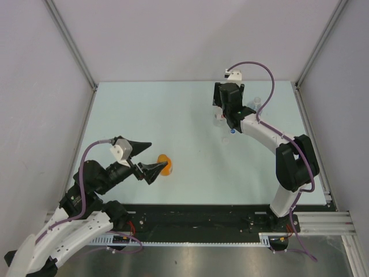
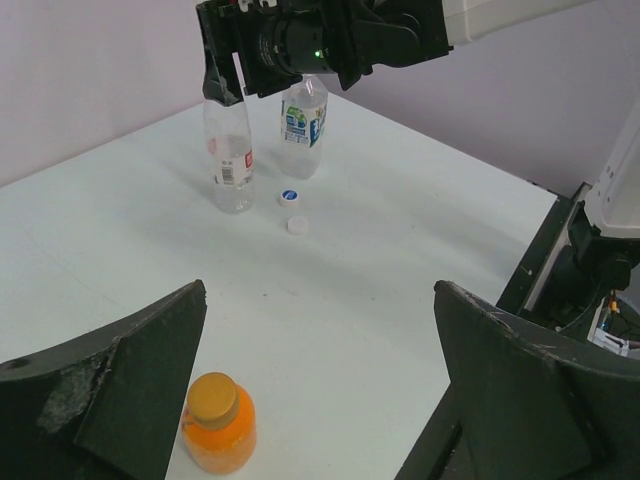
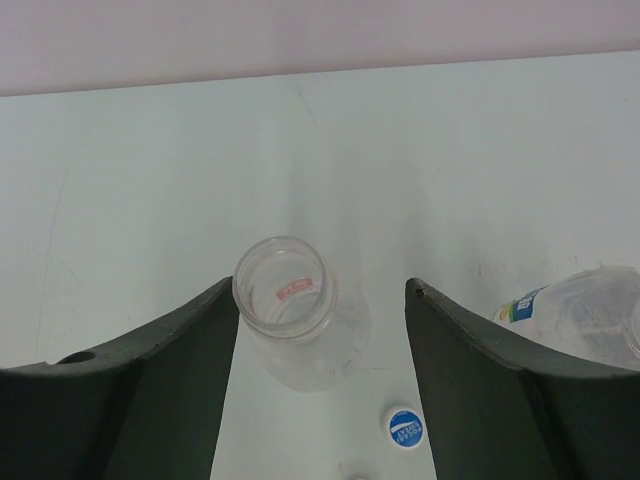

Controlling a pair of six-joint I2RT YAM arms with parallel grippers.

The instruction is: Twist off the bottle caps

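Observation:
The short orange bottle (image 1: 165, 166) stands upright with its orange cap (image 2: 213, 398) on. My left gripper (image 2: 320, 300) is open, and the bottle (image 2: 218, 430) sits just inside its left finger, untouched. My right gripper (image 3: 320, 290) is open and hangs over the red-white label bottle (image 3: 300, 325), whose mouth is open and lies close to the left finger. The blue-white label bottle (image 2: 303, 115) stands beside it; its top is hidden by the right arm. The blue cap (image 3: 405, 427) and the white cap (image 2: 298, 226) lie loose on the table in front of the two clear bottles.
Grey walls close the table (image 1: 173, 115) at the back and both sides. The right arm (image 1: 265, 133) reaches from the front right edge towards the far right, above the clear bottles. The black front rail (image 1: 202, 213) runs along the near edge.

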